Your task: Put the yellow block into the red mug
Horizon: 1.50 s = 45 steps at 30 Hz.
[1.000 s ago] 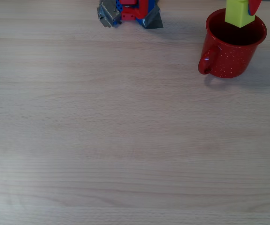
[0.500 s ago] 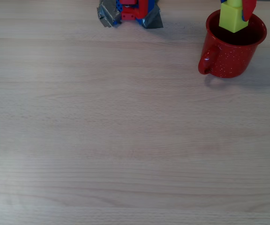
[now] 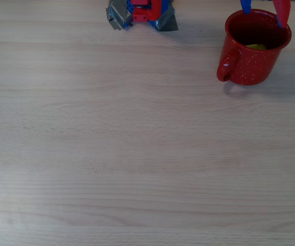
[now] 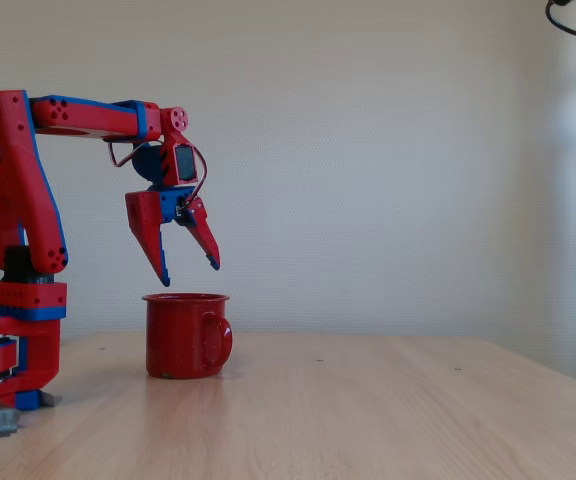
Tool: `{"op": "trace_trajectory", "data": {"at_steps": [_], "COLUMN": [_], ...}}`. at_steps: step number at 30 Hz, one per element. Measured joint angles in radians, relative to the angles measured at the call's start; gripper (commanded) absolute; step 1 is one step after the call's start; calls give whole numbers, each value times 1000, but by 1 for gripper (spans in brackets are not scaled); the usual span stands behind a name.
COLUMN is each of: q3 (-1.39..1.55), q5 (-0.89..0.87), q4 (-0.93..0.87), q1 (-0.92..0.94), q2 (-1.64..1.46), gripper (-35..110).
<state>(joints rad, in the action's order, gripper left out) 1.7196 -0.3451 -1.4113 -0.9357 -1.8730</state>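
Observation:
The red mug (image 3: 255, 47) with white speckles stands at the table's far right in the overhead view, handle to the left. Inside it, a sliver of the yellow block (image 3: 256, 46) lies on the dark bottom. In the fixed view the mug (image 4: 185, 335) stands near the arm's base and its wall hides the block. My gripper (image 4: 188, 273) hangs open just above the mug's rim, with nothing between its fingers. Its two fingertips (image 3: 282, 11) show over the mug's far edge from overhead.
The arm's red and blue base (image 3: 143, 13) is clamped at the table's far edge, left of the mug. The light wooden tabletop (image 3: 137, 143) stretches wide in front and to the left.
The gripper opened and let go of the yellow block, which dropped from above the rim to the mug's bottom. The mug has not moved.

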Motion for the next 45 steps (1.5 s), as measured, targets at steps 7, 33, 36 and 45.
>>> {"op": "trace_trajectory", "data": {"at_steps": [7, 33, 36, 45], "q3": [0, -127, -147, -127], "q5": [21, 284, 318, 351], "q4": [0, -37, -5, 146], "q1": [-5, 514, 650, 874], "q2": [0, -28, -69, -215], "gripper": [17, 0, 0, 0]}}
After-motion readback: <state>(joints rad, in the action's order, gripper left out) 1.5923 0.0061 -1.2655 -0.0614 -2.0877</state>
